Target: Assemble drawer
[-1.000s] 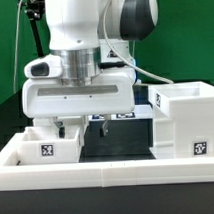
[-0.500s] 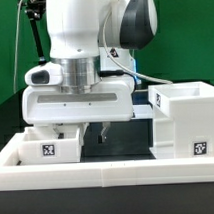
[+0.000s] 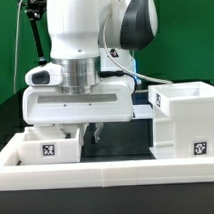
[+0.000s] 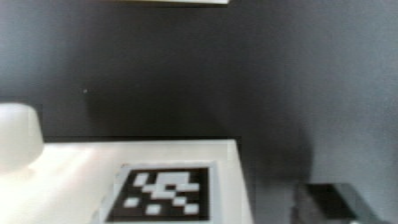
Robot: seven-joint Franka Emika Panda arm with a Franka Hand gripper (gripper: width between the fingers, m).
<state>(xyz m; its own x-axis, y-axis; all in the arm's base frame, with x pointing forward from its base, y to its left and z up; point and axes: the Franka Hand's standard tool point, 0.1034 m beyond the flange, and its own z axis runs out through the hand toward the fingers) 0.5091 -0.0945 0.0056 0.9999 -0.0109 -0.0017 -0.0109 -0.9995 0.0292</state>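
A small white open box (image 3: 48, 145) with a marker tag, a drawer part, stands at the exterior view's left. A larger white box (image 3: 185, 117) with a tag stands at the right. My gripper (image 3: 80, 134) hangs low over the small box's right wall. One dark finger (image 3: 96, 133) shows just right of that wall, and the other is partly hidden inside the box. In the wrist view the tagged white panel (image 4: 134, 180) lies close below, with one dark finger (image 4: 347, 203) beside it and a gap between them. The jaws stand apart.
A long white wall (image 3: 107, 175) runs across the front of the exterior view. The marker board (image 3: 123, 115) lies behind the hand on the dark table. A rounded white shape (image 4: 15, 135) sits at the edge of the wrist view.
The hand has come down a little onto the small box. The finger at the exterior view's left sank lower behind the box wall. Since half a second ago the jaws have closed a little.
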